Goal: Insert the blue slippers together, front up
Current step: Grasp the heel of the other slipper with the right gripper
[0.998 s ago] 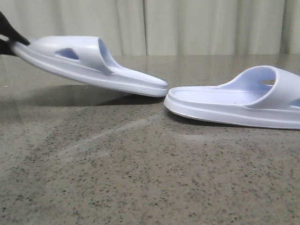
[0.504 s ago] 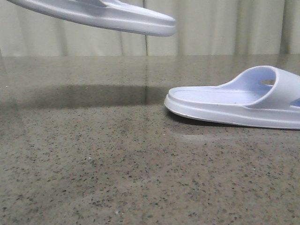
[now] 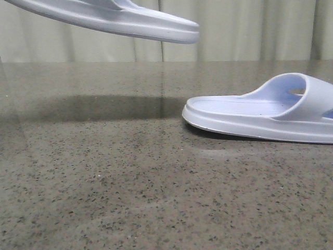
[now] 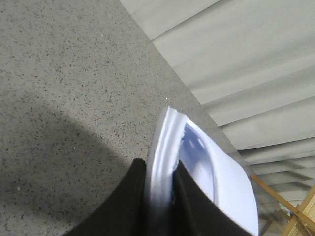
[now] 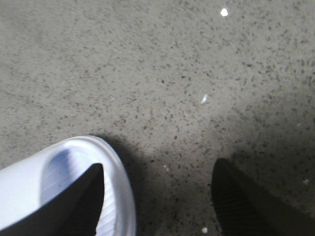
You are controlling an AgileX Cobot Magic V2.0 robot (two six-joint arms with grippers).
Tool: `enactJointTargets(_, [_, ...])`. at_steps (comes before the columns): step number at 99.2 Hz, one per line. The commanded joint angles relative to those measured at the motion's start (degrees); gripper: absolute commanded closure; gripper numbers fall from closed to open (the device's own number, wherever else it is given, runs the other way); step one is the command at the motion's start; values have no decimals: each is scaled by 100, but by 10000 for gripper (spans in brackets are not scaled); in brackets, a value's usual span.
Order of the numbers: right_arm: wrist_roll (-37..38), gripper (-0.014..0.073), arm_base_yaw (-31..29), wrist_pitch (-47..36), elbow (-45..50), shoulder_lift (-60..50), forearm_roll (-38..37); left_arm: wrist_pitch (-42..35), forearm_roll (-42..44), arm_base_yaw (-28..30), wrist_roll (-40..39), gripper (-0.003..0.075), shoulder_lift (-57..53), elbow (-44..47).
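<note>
One of your two pale blue, near-white moulded foam slide sandals, the lifted slipper (image 3: 112,18), hangs in the air at the upper left of the front view, well clear of the speckled grey-brown stone worktop (image 3: 130,187), its long side facing the camera and its free end dipping a little toward the right. The left wrist view shows why: your left tool (image 4: 160,194) is clamped on the sole edge of that slipper (image 4: 211,182), one black finger (image 4: 129,201) on each side of the rim, with the ribbed footbed just visible past them.

The second pale blue foam slide, the resting slipper (image 3: 260,112), lies flat on the worktop at the right, sole down, its wide strap arched upward and a triangular cut-out showing in the strap's side. Its near end points toward the left, and it sits below and apart from the raised one.

Your right tool (image 5: 157,196) stands with its fingers spread wide apart. One finger overlaps the rounded end of the resting slipper (image 5: 59,182), the other hangs over bare worktop, gripping nothing.

A pale pleated curtain (image 3: 234,28) hangs behind the worktop.
</note>
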Motion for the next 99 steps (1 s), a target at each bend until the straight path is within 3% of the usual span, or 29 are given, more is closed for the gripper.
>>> enactJointTargets(1, [-19,190,-37,-417,-208,90,84,-199,-143,-39,-3,694,-107,-152])
enactJointTargets(47, [-19,190,-15,-444,-219,393,247,-199,-143,-39,-3,694,-107,-152])
enactJointTargets(99, [-19,190,700,-693,-219,405,357,-112,-143,-39,-3,694,-107,-152])
